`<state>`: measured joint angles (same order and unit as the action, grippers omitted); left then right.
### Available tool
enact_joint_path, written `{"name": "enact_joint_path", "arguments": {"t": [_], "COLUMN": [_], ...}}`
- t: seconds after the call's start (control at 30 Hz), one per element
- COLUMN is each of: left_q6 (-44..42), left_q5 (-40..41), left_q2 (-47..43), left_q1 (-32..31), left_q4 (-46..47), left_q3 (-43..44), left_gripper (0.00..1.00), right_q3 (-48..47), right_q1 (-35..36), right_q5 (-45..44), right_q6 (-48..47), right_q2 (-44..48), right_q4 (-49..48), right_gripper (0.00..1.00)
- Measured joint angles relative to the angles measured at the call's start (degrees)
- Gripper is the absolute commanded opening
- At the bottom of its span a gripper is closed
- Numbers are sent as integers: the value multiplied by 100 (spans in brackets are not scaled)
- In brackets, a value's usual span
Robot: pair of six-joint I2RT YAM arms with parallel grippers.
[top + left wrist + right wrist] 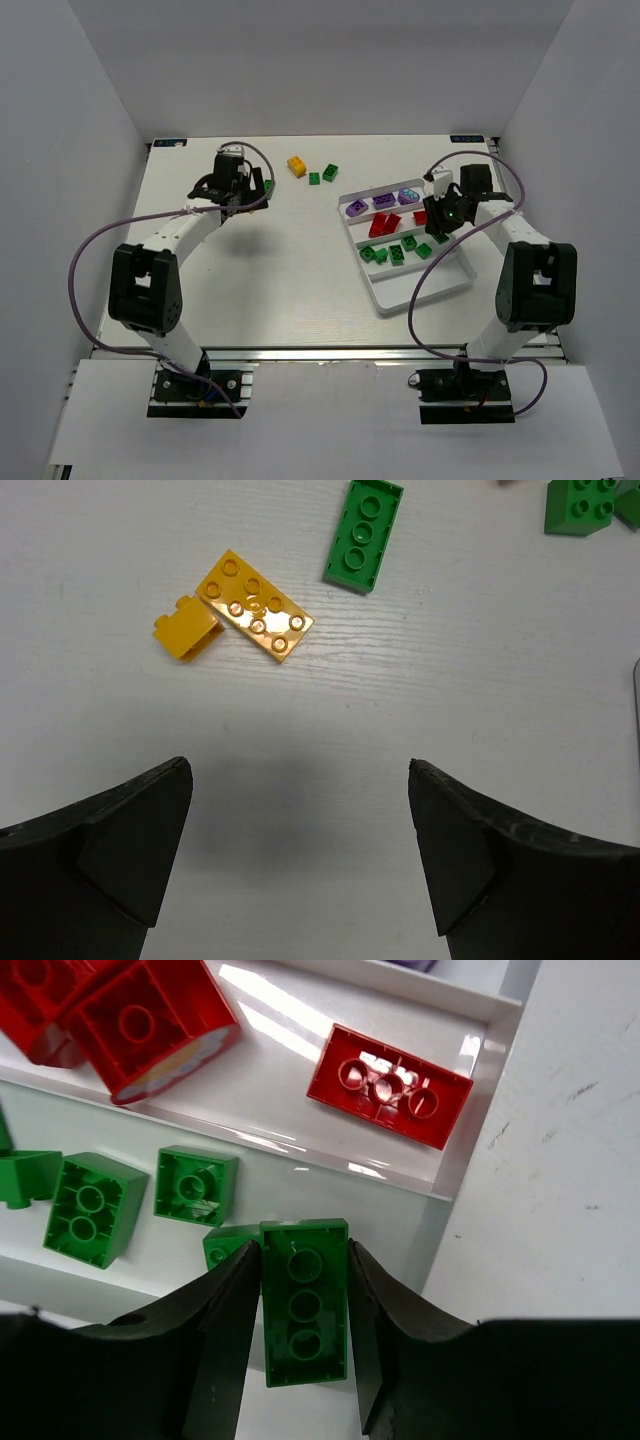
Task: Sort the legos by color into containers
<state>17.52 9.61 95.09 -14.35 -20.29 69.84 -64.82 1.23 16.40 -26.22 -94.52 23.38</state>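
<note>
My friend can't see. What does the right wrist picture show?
The right gripper has a green brick between its black fingers, above a compartment of green bricks in the white tray. Red bricks lie in the next compartment.

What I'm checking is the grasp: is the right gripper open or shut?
Part open and opening around the green brick: the right gripper's fingers are at both its long sides, above the white tray.

Overhead view, downward wrist closeups, tray (pixel 422 287) shared
</note>
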Motion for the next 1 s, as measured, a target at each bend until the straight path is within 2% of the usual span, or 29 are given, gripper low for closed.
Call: {"name": "enact_joint_path", "arguments": {"t": [0.27,0.37,0.4,0.6,0.63,0.67,0.73,0.77,0.83,1.0], "left_q6": [-214,-400,-461,-839,-881,-914,-966,-1001,-1049,-1176], "left_q5": [-212,-282,-304,-452,-466,-472,-472,-463,-424,-188], "left_q2": [846,1261,1379,2017,2111,2199,2380,2472,2673,3189], "left_q1": [31,31,31,31,31,31,26,13,-13,-125], "left_q4": [52,107,116,321,387,450,584,645,710,796], "left_q3": [774,1161,1274,1742,1790,1825,1904,1954,2105,2647], "left_gripper": [98,98,98,87,86,85,82,82,81,80], "right_q3": [-4,-37,-52,-76,-26,-22,-212,-411,-765,-651], "right_q1": [-48,-46,-46,-101,-162,-243,-398,-463,-551,-560], "right_q5": [-50,50,98,616,793,992,1519,1784,2240,2955], "right_q6": [22,11,-9,-271,-267,-289,-433,-509,-614,-649], "right_q2": [-205,-179,-157,374,542,664,699,605,385,417], "right_q4": [26,39,50,-50,-157,-192,-17,162,326,328], "right_gripper": [60,70,89,89,88,71,49,34,29,34]}}
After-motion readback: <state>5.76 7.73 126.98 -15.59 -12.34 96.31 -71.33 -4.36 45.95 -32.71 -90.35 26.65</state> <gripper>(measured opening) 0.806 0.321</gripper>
